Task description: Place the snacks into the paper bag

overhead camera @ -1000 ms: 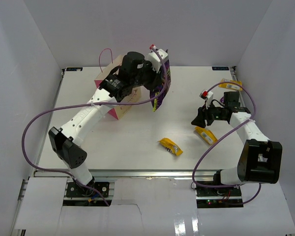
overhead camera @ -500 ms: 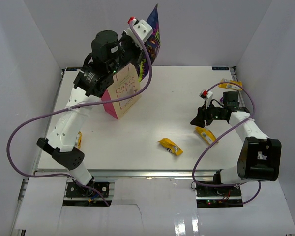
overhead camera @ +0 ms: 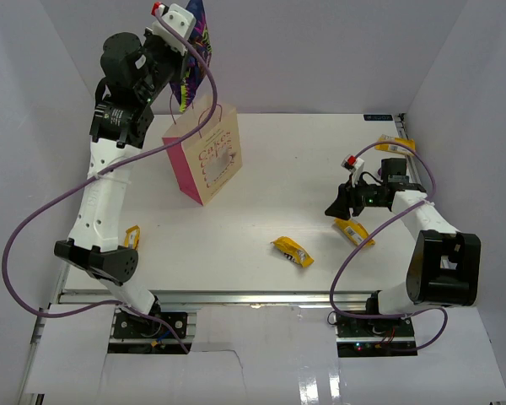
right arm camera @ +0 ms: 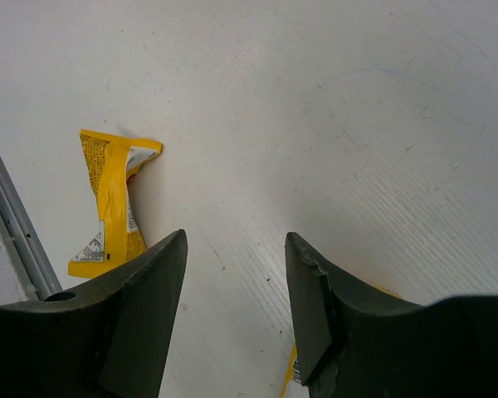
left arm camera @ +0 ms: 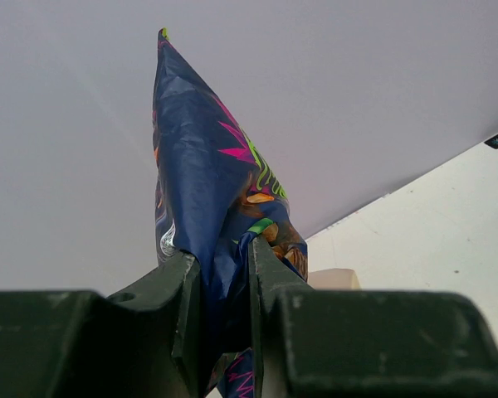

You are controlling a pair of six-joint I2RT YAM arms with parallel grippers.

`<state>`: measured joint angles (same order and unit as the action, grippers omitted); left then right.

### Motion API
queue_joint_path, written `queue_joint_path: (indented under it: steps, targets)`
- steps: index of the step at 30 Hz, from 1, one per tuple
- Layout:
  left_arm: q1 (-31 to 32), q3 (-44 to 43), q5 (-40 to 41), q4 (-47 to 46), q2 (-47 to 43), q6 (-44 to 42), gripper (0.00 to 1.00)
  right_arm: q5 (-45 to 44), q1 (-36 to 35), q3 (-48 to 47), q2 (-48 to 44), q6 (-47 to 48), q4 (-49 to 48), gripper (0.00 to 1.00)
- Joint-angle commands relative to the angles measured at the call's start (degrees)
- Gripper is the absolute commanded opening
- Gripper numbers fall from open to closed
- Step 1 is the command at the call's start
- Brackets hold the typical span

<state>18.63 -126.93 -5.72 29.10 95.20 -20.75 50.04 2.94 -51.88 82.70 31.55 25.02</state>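
The cookie bag point(overhead camera: 192, 52) is off the bench point(overhead camera: 270, 186), held high at the far left, above and just behind the paper bag point(overhead camera: 204, 160). The left jaws are clamped on it. In the left wrist view the cookie bag point(left arm camera: 206, 182) stands on end with its long axis in line with the jaws. Its sealed tip points away from them, and its lower end is hidden between and below the fingers point(left arm camera: 270, 282), so its full length cannot be made out. The lettering is creased and unreadable. The paper bag stands upright on the far-left part of the bench, its windowed face turned toward the near right and one thin pink handle point(overhead camera: 207, 118) rising above the rim. Whether its mouth is open cannot be told from overhead. The right jaws are apart, holding nothing, low over the right side of the bench and pointing left. One yellow bar point(overhead camera: 353, 231) lies just on their near side, and a sliver of yellow shows under one finger in the right wrist view. A second yellow bar point(overhead camera: 292, 251) lies near the middle front, long axis slanting. A third point(overhead camera: 132, 239) is partly hidden by the left arm point(overhead camera: 101, 198). A fourth point(overhead camera: 395, 143) sits at the far right edge behind cable.
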Motion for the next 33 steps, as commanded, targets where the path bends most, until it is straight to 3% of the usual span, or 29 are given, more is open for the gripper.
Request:
queue_joint_path:
  steps: [1,13,33]
  targets:
    - [-2.19,-1.83,-6.67,-12.93,-3.26,-1.31,0.0,1.9,0.05,0.37,0.27,-0.53,-1.81,0.57]
    - [-7.21,11.87,-11.68,-11.27,-12.39,-0.78,0.0,1.9,0.05,1.25,1.68,-0.61,-2.95,0.57]
    - [-8.0,17.25,-14.67,-9.33,-15.58,-0.17,0.0,1.46,0.05,1.96,1.15,-0.7,-2.95,0.57]
